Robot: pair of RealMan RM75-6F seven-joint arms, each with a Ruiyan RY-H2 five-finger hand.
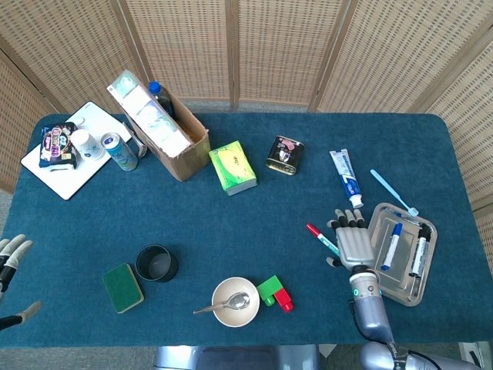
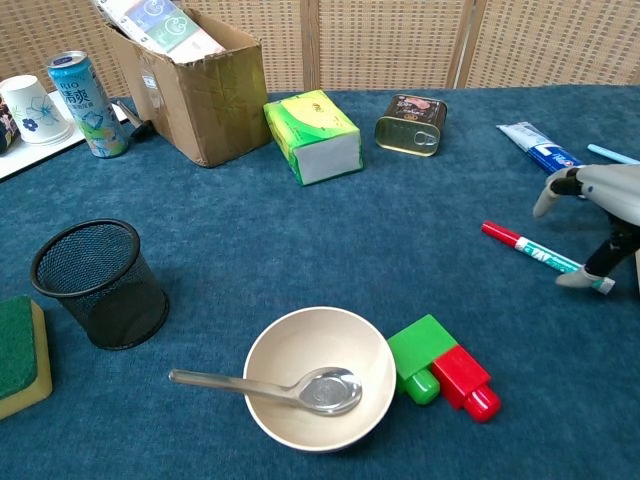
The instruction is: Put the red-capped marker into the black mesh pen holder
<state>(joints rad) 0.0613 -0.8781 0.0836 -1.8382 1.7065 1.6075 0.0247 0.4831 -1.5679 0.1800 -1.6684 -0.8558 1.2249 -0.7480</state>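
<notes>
Red-capped marker (image 2: 540, 257): lies flat on the blue table (image 1: 231, 223), red cap toward the middle, far end under the right hand.
Right hand (image 1: 353, 243): palm down over the marker's tail, fingers spread; a fingertip (image 2: 574, 279) sits at the marker's end (actual contact cannot be told), nothing lifted.
Left hand (image 1: 9, 254): at the table's left edge, fingers apart, holding nothing.
Black mesh pen holder (image 2: 97, 283): upright, well apart from the marker, beside a green sponge (image 1: 123, 287).
</notes>
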